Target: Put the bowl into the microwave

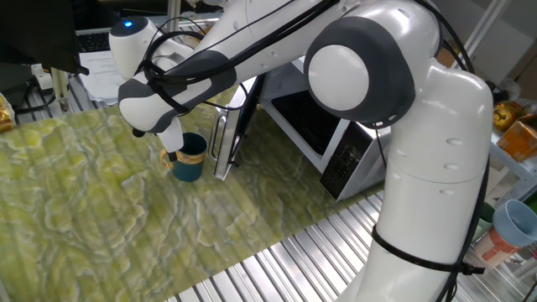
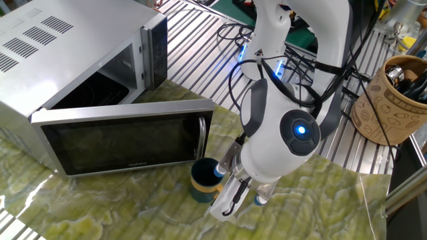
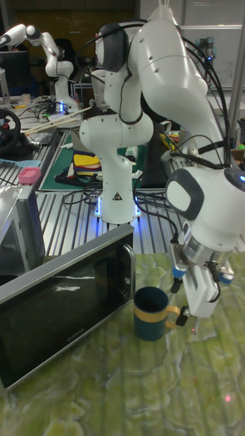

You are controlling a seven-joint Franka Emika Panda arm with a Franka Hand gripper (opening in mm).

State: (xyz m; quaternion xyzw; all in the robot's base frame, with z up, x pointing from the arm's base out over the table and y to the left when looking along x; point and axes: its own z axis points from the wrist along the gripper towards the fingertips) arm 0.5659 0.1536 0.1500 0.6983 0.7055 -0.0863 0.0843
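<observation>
The bowl (image 1: 189,158) (image 2: 202,180) (image 3: 150,313) is a dark teal mug with a yellow band and handle. It stands upright on the green marbled mat, just in front of the microwave's open door (image 2: 127,137) (image 3: 64,306). The white microwave (image 2: 67,53) (image 1: 323,126) has its dark cavity exposed behind that door. My gripper (image 1: 171,154) (image 2: 231,195) (image 3: 185,312) reaches down at the mug's handle side. Its fingers are open at the yellow handle, which is mostly hidden by them.
The swung-out door (image 1: 228,138) stands close beside the mug. A brown tool holder (image 2: 393,100) sits at the far right. A pale blue cup (image 1: 513,220) stands off the mat. Ribbed metal table (image 2: 200,40) surrounds the mat. A second arm (image 3: 47,41) is far behind.
</observation>
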